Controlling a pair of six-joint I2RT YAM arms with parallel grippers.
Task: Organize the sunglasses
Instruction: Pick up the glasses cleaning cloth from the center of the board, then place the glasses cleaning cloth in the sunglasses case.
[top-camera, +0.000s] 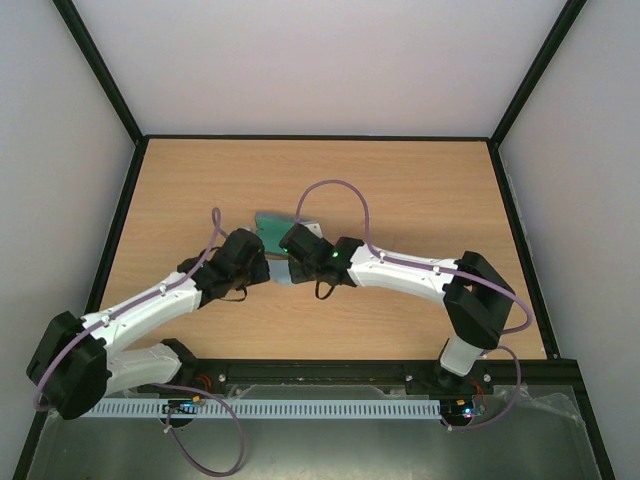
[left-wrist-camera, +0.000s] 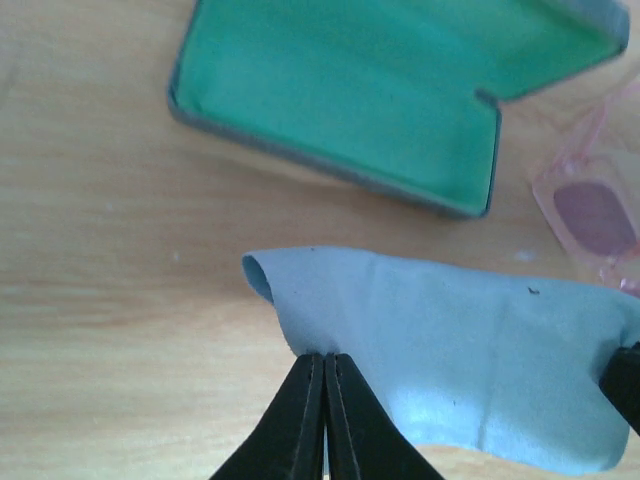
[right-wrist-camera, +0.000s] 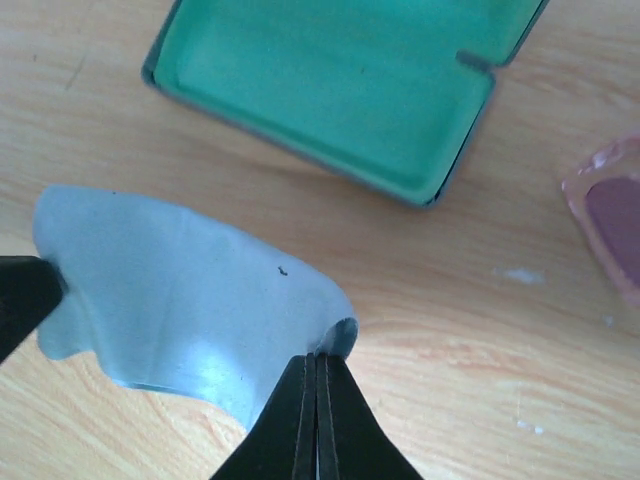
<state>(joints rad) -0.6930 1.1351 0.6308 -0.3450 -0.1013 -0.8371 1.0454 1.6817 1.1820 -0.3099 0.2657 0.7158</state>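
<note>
The pink sunglasses (left-wrist-camera: 592, 210) lie on the table to the right of the open case (left-wrist-camera: 390, 95); one pink-tinted lens shows in the left wrist view, and a lens corner shows at the right edge of the right wrist view (right-wrist-camera: 612, 215). My left gripper (left-wrist-camera: 326, 362) is shut on one edge of the light blue cloth (left-wrist-camera: 470, 380). My right gripper (right-wrist-camera: 318, 362) is shut on the cloth's (right-wrist-camera: 180, 300) opposite edge. The cloth hangs between them just above the table. In the top view both grippers meet mid-table beside the case (top-camera: 272, 228), with the glasses hidden.
The case's green lining (right-wrist-camera: 340, 80) faces up, its lid laid open, just beyond the cloth. Wooden table (top-camera: 420, 190) lies all around, framed by black rails (top-camera: 110, 230) and pale walls.
</note>
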